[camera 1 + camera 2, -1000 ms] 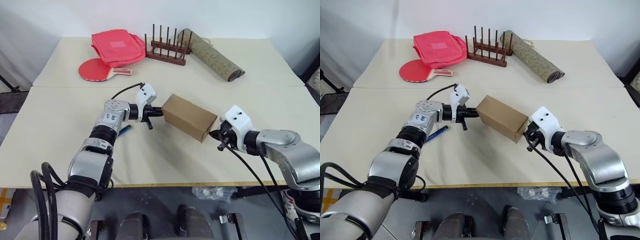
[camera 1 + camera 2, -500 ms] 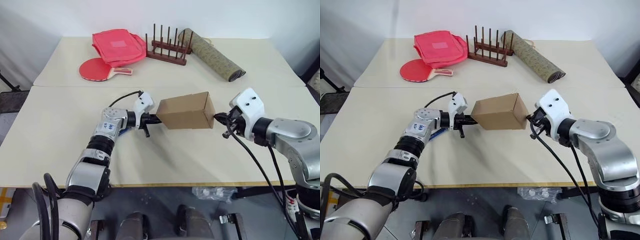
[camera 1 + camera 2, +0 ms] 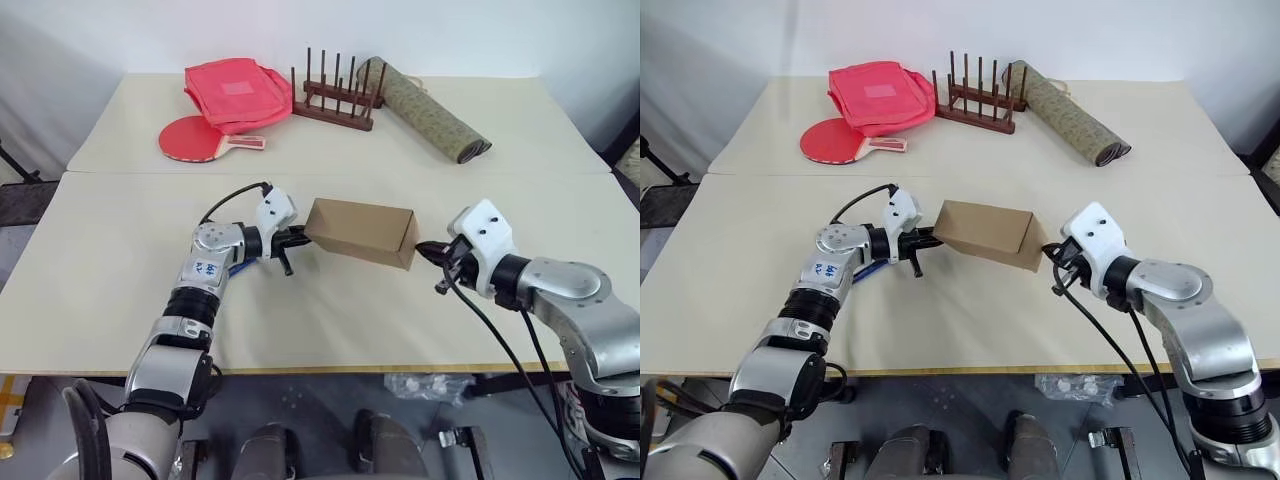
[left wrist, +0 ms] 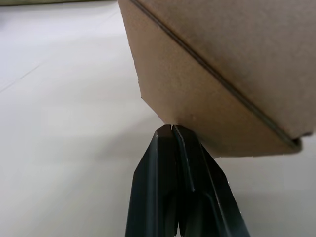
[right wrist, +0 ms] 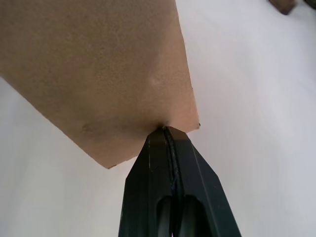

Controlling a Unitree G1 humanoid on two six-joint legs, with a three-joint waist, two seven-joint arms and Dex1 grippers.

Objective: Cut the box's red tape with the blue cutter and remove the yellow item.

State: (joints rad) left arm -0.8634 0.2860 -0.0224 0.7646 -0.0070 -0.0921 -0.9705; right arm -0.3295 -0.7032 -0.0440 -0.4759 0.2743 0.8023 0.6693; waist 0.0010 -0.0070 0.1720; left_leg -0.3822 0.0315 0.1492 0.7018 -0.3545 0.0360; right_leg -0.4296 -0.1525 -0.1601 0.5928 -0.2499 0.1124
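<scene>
The box (image 3: pixel 360 232), plain brown cardboard, hangs just above the table between my two grippers. My left gripper (image 3: pixel 300 236) is shut, its tips (image 4: pixel 171 127) pressed against the box's (image 4: pixel 222 74) left end at a lower edge. My right gripper (image 3: pixel 425 248) is also shut, with its tips (image 5: pixel 164 129) against the right end of the box (image 5: pixel 98 64). No finger wraps around the cardboard. The blue cutter (image 3: pixel 238 268) lies on the table under my left forearm, mostly covered. The red tape and the yellow item are hidden.
At the back of the far table lie a red bag (image 3: pixel 237 92), a red paddle (image 3: pixel 195 137), a wooden peg rack (image 3: pixel 335 98) and a rolled mat (image 3: pixel 425 108). A seam (image 3: pixel 120 173) joins the two tables.
The box has turned between the two grippers, from slanting down to the right to nearly level. My left hand drew back to the left. My right hand rose, then came back down.
</scene>
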